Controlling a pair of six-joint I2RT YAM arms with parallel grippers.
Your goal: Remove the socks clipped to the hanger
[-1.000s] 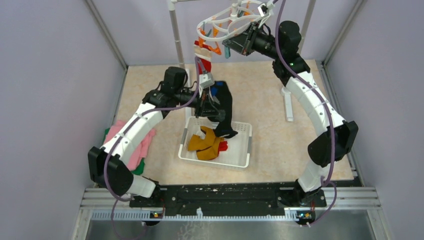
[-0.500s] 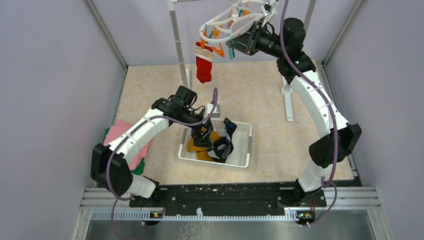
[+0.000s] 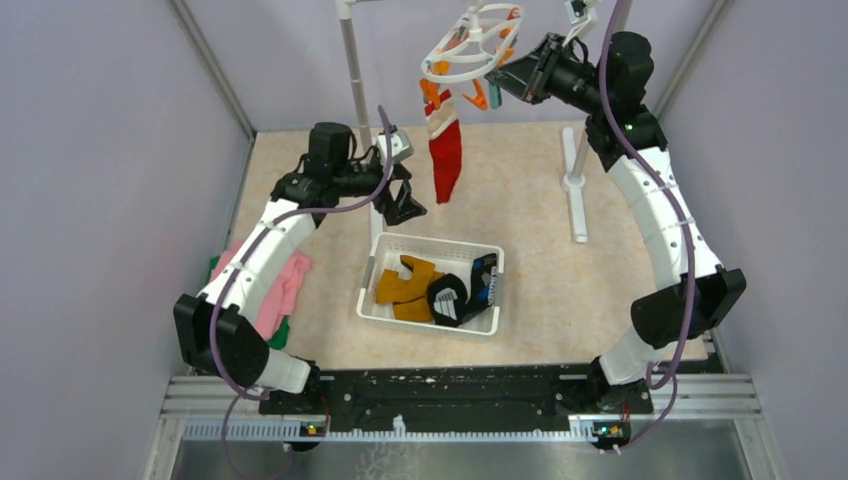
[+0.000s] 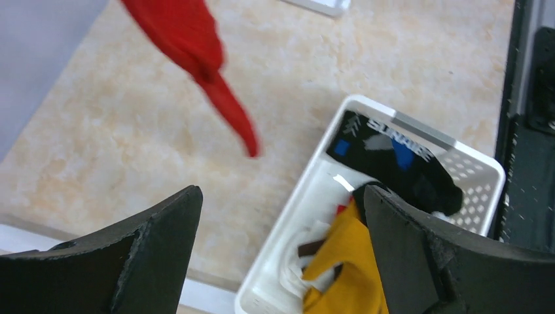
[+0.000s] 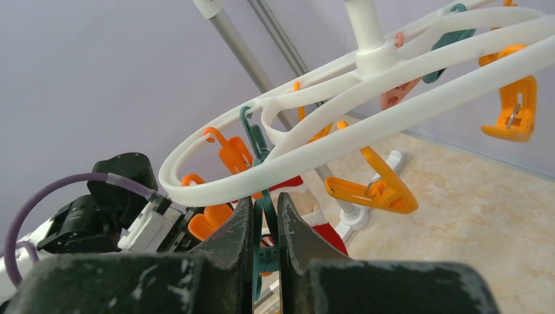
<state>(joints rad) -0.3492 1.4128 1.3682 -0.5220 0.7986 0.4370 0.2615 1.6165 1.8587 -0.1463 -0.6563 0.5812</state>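
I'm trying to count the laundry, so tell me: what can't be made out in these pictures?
- Number of socks in the basket: top view, the mustard sock and black sock cover whatever lies beneath.
- Red sock: left wrist view, blurred, cut off by the top edge.
- Red sock's clip: right wrist view, behind the right tool, shut on a teal clip.
- Hanger hook: top view, cut off by the top edge.

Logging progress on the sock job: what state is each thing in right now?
hanger, hanging from the stand's frame
red sock, hanging clipped to the hanger
black sock, lying in the white basket
mustard sock, lying in the basket
left tool, open, empty
right tool, shut on the teal clip
pink and green cloth, lying beside the left arm
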